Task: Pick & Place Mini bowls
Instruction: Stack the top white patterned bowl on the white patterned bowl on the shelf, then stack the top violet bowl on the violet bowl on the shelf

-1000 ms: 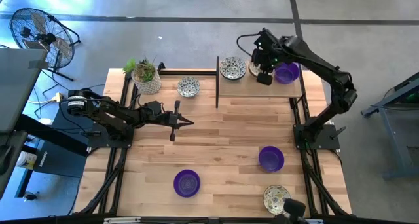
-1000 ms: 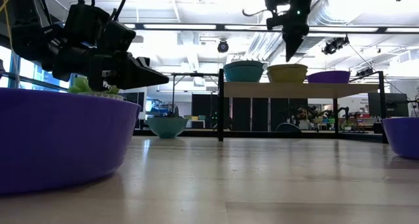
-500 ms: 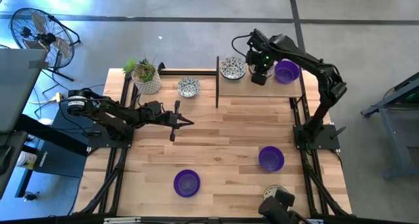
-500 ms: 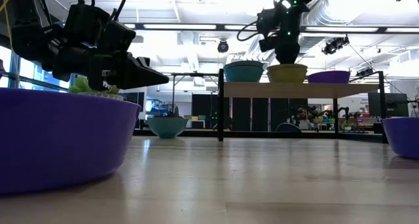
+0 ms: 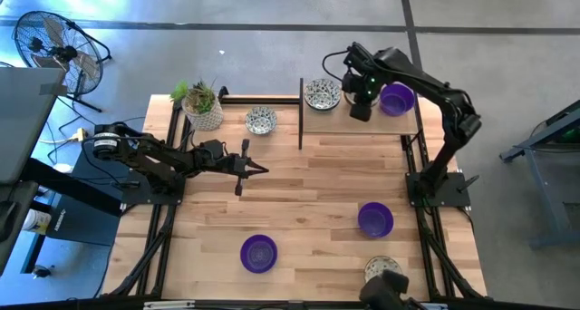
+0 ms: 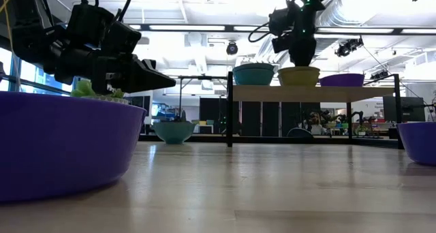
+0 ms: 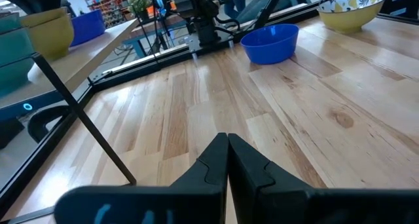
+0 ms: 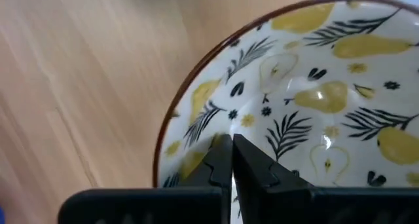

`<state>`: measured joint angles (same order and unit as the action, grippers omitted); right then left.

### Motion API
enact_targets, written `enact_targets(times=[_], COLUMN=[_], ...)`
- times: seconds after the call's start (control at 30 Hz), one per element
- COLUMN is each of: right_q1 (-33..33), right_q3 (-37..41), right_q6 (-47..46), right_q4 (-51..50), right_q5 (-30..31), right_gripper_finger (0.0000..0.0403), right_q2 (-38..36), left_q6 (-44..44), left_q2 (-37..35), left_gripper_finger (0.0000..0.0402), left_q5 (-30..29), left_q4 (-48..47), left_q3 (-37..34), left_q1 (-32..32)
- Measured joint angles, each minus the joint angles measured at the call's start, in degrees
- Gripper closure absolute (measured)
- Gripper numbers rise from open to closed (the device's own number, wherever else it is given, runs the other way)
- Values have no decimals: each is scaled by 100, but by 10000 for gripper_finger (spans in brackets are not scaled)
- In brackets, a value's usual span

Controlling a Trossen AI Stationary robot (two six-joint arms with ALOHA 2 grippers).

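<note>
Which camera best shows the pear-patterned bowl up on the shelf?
The right wrist view: the pear bowl fills it, pattern clear, beyond the shut right hand. The low view shows only its yellow outside on the shelf; the left wrist view likewise, far off. In the high view the right arm hides it.

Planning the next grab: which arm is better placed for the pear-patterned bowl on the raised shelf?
Right. The right gripper hangs directly over that pear-patterned bowl on the shelf, jaws shut. The left gripper hovers mid-table, away from the shelf.
</note>
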<state>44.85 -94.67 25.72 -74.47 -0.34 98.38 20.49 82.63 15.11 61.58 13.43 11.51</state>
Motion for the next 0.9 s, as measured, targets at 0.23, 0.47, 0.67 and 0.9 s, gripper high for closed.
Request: enact_targets(times=[0.23,0.47,0.67,0.9], right_q1=[-66,-173,-444,-1223], right_q3=[-2,-2,7,1651], right_q6=[-30,-149,-373,-1010], right_q4=[-13,-24,241,1919], right_q5=[-189,-203,-194,-730], right_gripper_finger=[403,403,403,403], right_q2=[-319,-608,-1228,-2662], left_q6=[0,0,-24,-24], left_q2=[0,0,0,0], left_gripper_finger=[401,401,401,401], left_q5=[-2,-4,46,57], left_q4=[0,0,0,2], left_q3=[0,0,0,0], left_q1=[0,0,0,0])
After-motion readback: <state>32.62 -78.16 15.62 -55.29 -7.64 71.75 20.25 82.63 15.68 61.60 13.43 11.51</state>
